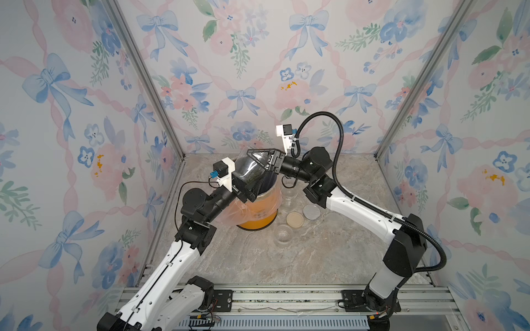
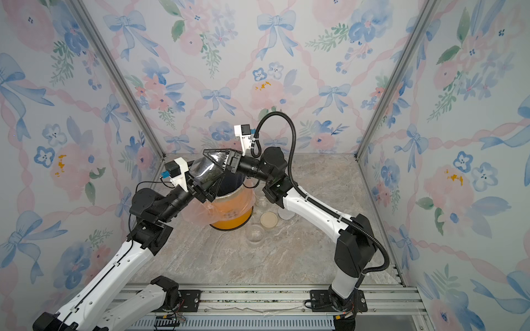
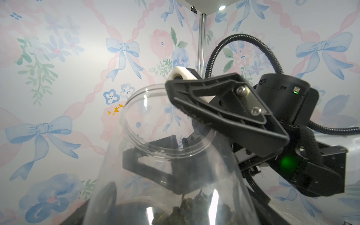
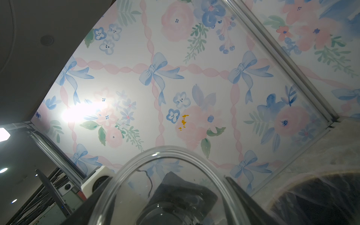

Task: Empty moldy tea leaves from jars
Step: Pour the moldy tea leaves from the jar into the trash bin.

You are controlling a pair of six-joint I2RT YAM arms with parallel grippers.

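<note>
Jar (image 1: 246, 167) of tea leaves (image 1: 253, 177), held tilted above the orange bin (image 1: 258, 213) between both grippers.
Both top views place the bin beneath the jar. The left wrist view shows the right gripper (image 3: 150, 124) clamped across the jar near its open mouth. The leaves lie at the base, by the left gripper (image 1: 243, 187); whether its jaws grip, I cannot tell.

clear cylindrical plastic jars (image 1: 245, 167) (image 1: 289, 197) (image 1: 283, 235): 3 | of these holding dark olive-brown loose tea leaves (image 1: 253, 179): 1 | flat round lids: 2, beige lid (image 1: 294, 219), grey lid (image 1: 311, 212) | orange round bin lined with clear plastic film (image 1: 258, 220): 1 | white-and-black robot arms (image 1: 172, 258) (image 1: 364, 212): 2 | white-housed wrist cameras (image 1: 222, 169) (image 1: 285, 130): 2
</note>
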